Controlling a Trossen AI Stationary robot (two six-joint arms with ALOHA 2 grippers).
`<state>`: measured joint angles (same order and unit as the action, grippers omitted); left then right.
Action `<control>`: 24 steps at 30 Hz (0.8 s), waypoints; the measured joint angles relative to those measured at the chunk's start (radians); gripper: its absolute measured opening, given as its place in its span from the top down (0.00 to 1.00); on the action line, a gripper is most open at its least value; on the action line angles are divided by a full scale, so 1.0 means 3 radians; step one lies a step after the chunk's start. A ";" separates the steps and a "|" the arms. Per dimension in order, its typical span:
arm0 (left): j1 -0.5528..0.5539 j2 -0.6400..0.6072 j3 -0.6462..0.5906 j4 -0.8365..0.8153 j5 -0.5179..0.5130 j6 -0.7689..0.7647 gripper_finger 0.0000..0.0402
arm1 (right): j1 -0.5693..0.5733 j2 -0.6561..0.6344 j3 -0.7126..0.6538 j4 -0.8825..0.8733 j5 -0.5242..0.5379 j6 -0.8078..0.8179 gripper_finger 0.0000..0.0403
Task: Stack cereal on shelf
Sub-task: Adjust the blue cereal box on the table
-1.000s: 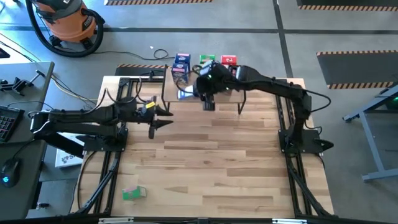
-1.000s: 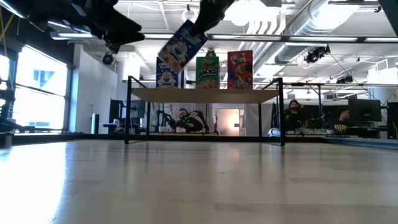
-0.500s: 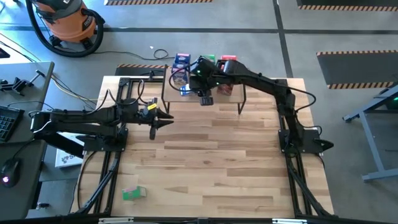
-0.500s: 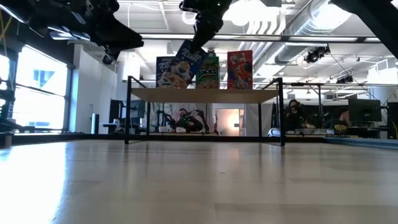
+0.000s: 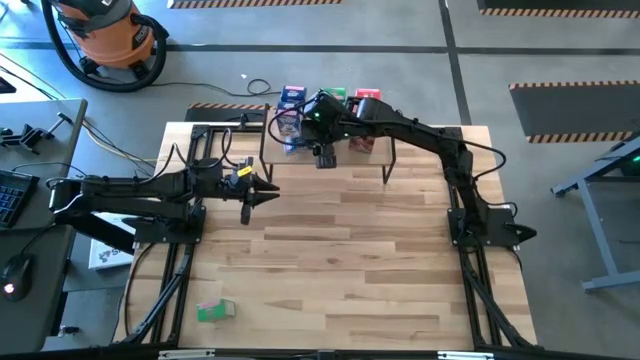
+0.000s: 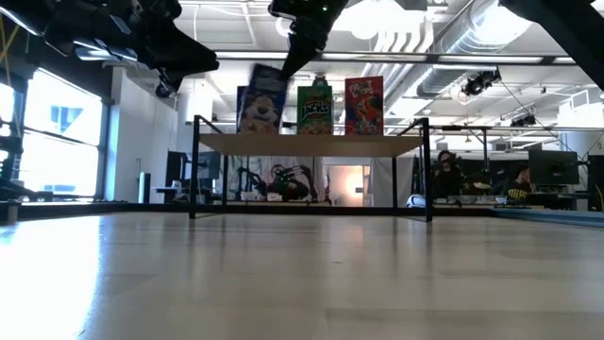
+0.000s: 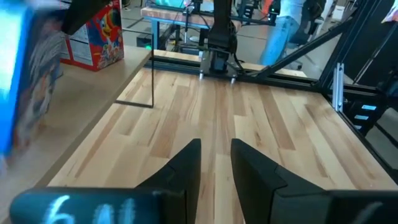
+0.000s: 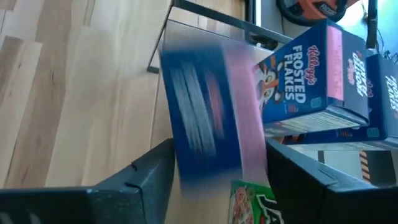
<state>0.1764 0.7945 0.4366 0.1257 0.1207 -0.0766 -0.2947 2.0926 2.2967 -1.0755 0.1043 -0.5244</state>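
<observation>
A blue cereal box (image 8: 205,118) shows blurred between the spread fingers of my open right gripper (image 8: 217,177). In the low view this box (image 6: 264,99) stands nearly upright, its bottom at the shelf (image 6: 377,144), with the gripper (image 6: 294,47) just above its top. Two other blue boxes (image 8: 311,81), a green box (image 6: 314,109) and a red box (image 6: 364,106) stand upright on the shelf. My left gripper (image 7: 214,165) waits level above the table's left side, with a narrow gap between its fingers and nothing in it. My right gripper comes at the blue box's top end (image 6: 274,70) slanting down from the near right, one finger on each broad side. The box is blurred between the spread fingers (image 8: 155,171), and I cannot tell whether they touch it.
One green box (image 5: 215,311) lies on the table near its near left corner. The shelf's thin black legs (image 6: 195,170) stand on the far part of the table. An orange vacuum (image 5: 105,35) sits on the floor beyond the table.
My right gripper has carried the blue box toward the far edge and a little left, over the shelf. The box hung tilted below the fingers in front of the shelf. It has now swung nearly upright and sunk onto the shelf beside the other blue boxes.
</observation>
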 joint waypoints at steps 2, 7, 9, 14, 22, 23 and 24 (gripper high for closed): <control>0.0000 0.0000 0.0000 0.0000 -0.0001 -0.0004 0.81 | 0.0000 0.0000 0.0000 0.0023 0.0001 0.0013 0.44; 0.0000 0.0000 0.0000 0.0004 -0.0001 -0.0004 0.81 | 0.0000 -0.0001 0.0000 0.0182 0.0012 0.0037 0.44; 0.0000 0.0001 0.0000 0.0024 -0.0066 -0.0025 0.81 | 0.0000 -0.0001 0.0000 0.0243 0.0064 0.0037 0.44; 0.0000 0.0001 0.0000 0.0025 -0.0782 -0.0019 0.81 | 0.0000 -0.0057 0.0000 0.0224 0.0249 -0.0023 0.46; 0.0233 0.0089 0.0008 0.0272 -0.0881 0.0257 0.87 | 0.0046 -0.0422 -0.0026 -0.0249 0.0235 -0.0027 0.75; 0.0289 0.0132 0.0007 0.0305 -0.0759 0.0272 0.89 | 0.0036 -0.0455 -0.0052 -0.0293 0.0151 0.0044 0.81; 0.0344 0.0184 0.0008 0.0362 -0.0644 0.0300 0.91 | 0.0010 -0.0494 -0.0112 -0.0336 0.0041 0.0101 0.87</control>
<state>0.2795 0.8498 0.4389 0.2343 -0.0725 0.0133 -0.2917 1.9444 2.2630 -1.1763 0.1168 -0.4940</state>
